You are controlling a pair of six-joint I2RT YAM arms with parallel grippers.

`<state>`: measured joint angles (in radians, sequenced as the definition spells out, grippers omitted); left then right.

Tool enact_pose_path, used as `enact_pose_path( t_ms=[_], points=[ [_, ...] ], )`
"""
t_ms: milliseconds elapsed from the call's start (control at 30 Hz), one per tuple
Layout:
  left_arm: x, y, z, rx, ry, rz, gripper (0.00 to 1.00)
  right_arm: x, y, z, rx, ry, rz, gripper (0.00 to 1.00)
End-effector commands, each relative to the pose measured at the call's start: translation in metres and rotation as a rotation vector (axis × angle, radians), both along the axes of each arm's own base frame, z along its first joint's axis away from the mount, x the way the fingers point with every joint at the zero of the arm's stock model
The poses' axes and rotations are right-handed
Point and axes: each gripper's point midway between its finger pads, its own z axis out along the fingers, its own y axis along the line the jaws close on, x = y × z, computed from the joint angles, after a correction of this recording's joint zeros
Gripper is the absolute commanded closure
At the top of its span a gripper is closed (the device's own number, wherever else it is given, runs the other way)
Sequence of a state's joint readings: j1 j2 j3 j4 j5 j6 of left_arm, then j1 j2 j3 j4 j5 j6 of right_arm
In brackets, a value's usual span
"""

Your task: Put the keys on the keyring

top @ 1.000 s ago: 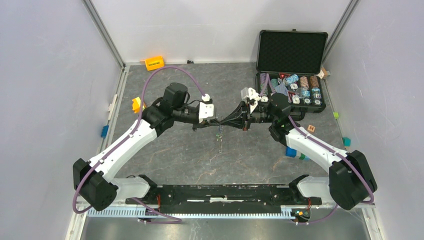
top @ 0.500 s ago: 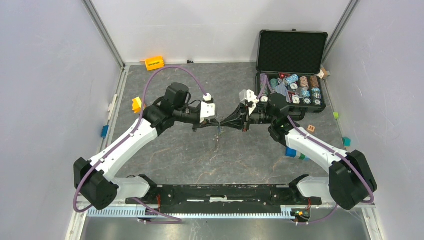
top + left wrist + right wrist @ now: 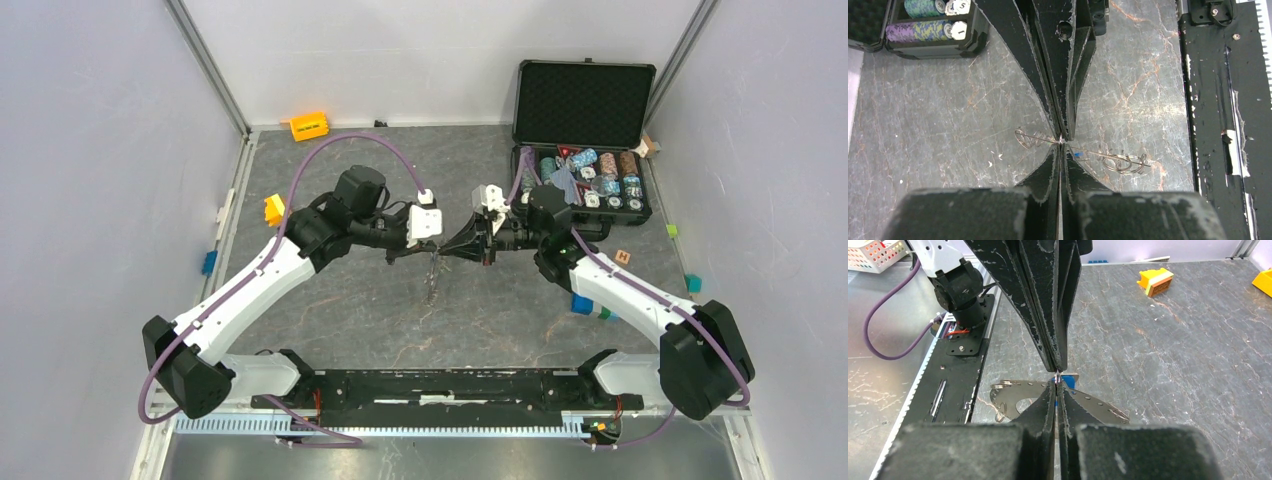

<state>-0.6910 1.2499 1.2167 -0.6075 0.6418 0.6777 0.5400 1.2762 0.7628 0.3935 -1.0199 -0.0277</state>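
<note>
While both arms meet tip to tip above the table (image 3: 350, 300), the left gripper (image 3: 1061, 150) and right gripper (image 3: 1056, 386) each pinch narrowly on the keyring (image 3: 1098, 405) rim, with the blue key (image 3: 1071, 380) just beside the tips. No green key shows. Threading seems in hand; next, one gripper should steady the ring while the other works the key on

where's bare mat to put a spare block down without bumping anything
Widest bare mat: the far strip between the orange block and the chip case. Also bare: the near patch between the keyring and the black base rail. Crowded: the centre, where the left gripper and right gripper meet, and beside the blue block.
</note>
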Motion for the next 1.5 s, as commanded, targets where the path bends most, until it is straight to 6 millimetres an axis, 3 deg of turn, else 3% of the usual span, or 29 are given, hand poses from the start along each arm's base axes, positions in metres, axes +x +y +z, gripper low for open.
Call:
enact_pose_path(
  t_ms=[0,267,600,833,1033,1100,1200,1267,1367,1467],
  points=[
    [-0.005,-0.006,0.029,-0.052,-0.023,0.002,0.98,0.011,0.002,0.008,-0.006,-0.043,-0.036,0.95],
    [-0.007,-0.009,0.022,-0.039,-0.013,-0.006,0.98,0.009,0.004,0.014,-0.009,-0.056,-0.022,0.85],
    [-0.006,-0.012,0.018,-0.023,-0.009,-0.004,0.98,0.005,0.009,0.013,-0.032,-0.083,0.001,0.79],
    [-0.006,-0.012,0.014,-0.016,-0.006,0.001,0.98,0.002,0.009,0.013,-0.040,-0.104,0.005,1.00],
    [-0.002,-0.011,0.017,-0.015,-0.018,0.021,0.98,0.001,0.006,0.013,-0.049,-0.140,0.002,1.00],
    [0.000,-0.010,0.020,-0.023,-0.024,0.034,0.87,0.000,0.005,0.014,-0.049,-0.147,0.001,1.00],
    [0.001,-0.008,0.025,-0.039,-0.038,0.044,0.50,0.000,0.004,0.016,-0.047,-0.150,0.001,1.00],
    [0.002,-0.003,0.029,-0.053,-0.061,0.054,0.35,-0.002,0.003,0.017,-0.043,-0.150,0.005,1.00],
    [0.004,0.006,0.027,-0.064,-0.076,0.067,0.26,-0.003,0.003,0.023,-0.033,-0.156,0.009,1.00],
    [0.002,0.012,0.017,-0.064,-0.084,0.041,0.28,-0.006,0.003,0.030,-0.014,-0.143,0.023,1.00]
  ],
)
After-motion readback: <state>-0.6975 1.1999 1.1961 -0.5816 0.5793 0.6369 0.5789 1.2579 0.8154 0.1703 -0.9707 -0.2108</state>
